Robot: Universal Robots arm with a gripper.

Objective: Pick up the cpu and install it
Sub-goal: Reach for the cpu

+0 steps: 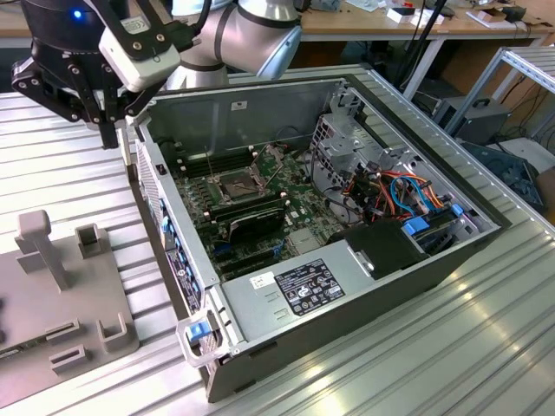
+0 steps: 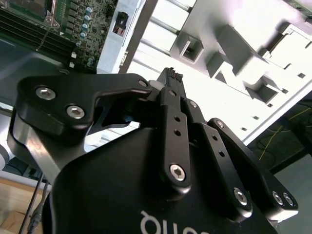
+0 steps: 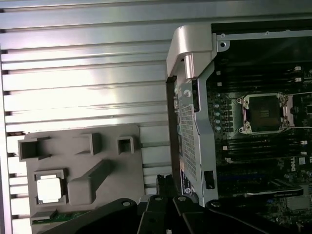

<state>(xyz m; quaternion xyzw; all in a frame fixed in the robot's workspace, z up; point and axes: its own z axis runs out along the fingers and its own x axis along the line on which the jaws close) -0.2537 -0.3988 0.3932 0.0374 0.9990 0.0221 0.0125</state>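
**A:** Where is the tool (image 1: 108, 141)?

**B:** It hangs over the ribbed metal surface (image 1: 69, 173), just outside a corner of the open computer case (image 1: 260, 95). In both wrist views its fingertips (image 2: 171, 73) point down beside the case's perforated side wall (image 3: 187, 131). The tool is near that wall, but I cannot tell whether they touch.

**A:** Is it closed or spread?

**B:** Closed. In the second wrist view the two black fingers meet tip to tip, and they grip nothing.

**A:** And the cpu?

**B:** The cpu (image 3: 49, 189) is not in the tool. In the first wrist view it lies flat with its pale metal top up, seated in a square pocket of the grey fixture plate (image 3: 112, 146). The plate rests on the surface on the side of the tool away from the case. The chip sits well apart from the fingertips (image 3: 165, 179), beyond a raised grey block of the plate.

**A:** What lies on the tool's other side?

**B:** Past the case wall is the motherboard, with the cpu socket (image 3: 263, 113) in its metal frame. The dark square middle of the socket is uncovered. In the exterior view the socket (image 1: 238, 184) lies inside the case, below the tool and well away from it.

**A:** So how does the work stand?

**B:** The chip is in its pocket, not yet picked up.
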